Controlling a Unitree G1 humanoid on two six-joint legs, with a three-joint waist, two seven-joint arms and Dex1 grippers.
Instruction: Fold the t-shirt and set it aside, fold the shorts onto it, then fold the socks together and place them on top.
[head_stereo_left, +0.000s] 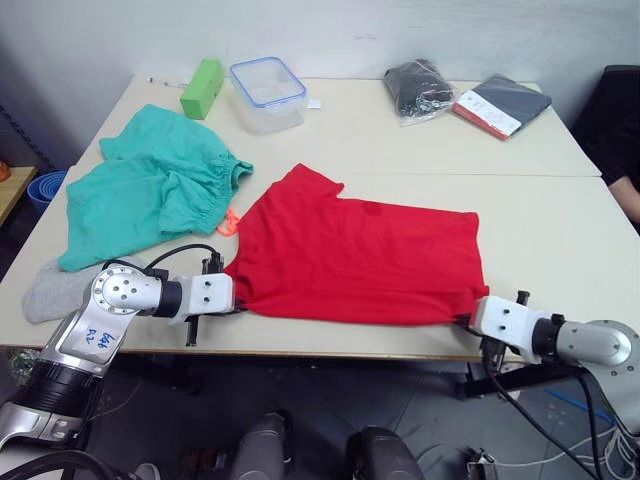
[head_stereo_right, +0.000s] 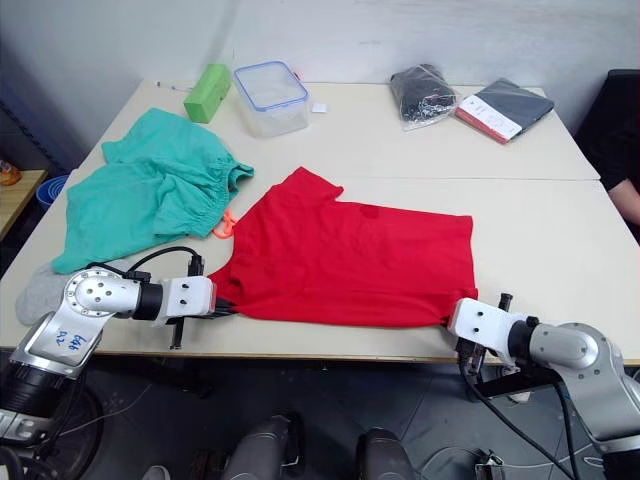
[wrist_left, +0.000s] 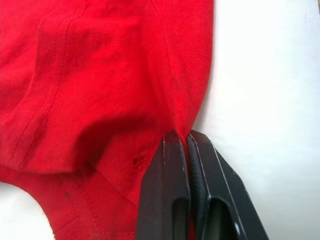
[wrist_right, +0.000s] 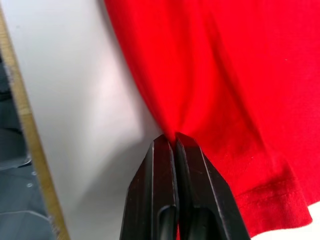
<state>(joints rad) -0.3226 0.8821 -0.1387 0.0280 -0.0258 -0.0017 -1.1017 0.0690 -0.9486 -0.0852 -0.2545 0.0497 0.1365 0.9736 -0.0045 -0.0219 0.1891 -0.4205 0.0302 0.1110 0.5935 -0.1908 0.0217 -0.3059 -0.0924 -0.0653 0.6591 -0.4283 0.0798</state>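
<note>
My left gripper (wrist_left: 187, 137) and right gripper (wrist_right: 174, 136) each pinch the t-shirt (head_stereo_left: 360, 255) tight; head views add shorts (head_stereo_left: 150, 190) at upper left.

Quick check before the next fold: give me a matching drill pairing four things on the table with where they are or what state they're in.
Things:
1. bright red cotton t-shirt
2. teal-green fabric shorts
3. light grey knit socks
4. clear plastic container with blue-rimmed lid

States:
A. at the table's far edge, beside a green box
B. near edge pinched at both ends, by the left hand and right hand
C. at the table's near left corner, partly under another garment
D. spread left of the t-shirt, unfolded

Pairs: 1-B, 2-D, 3-C, 4-A
</note>
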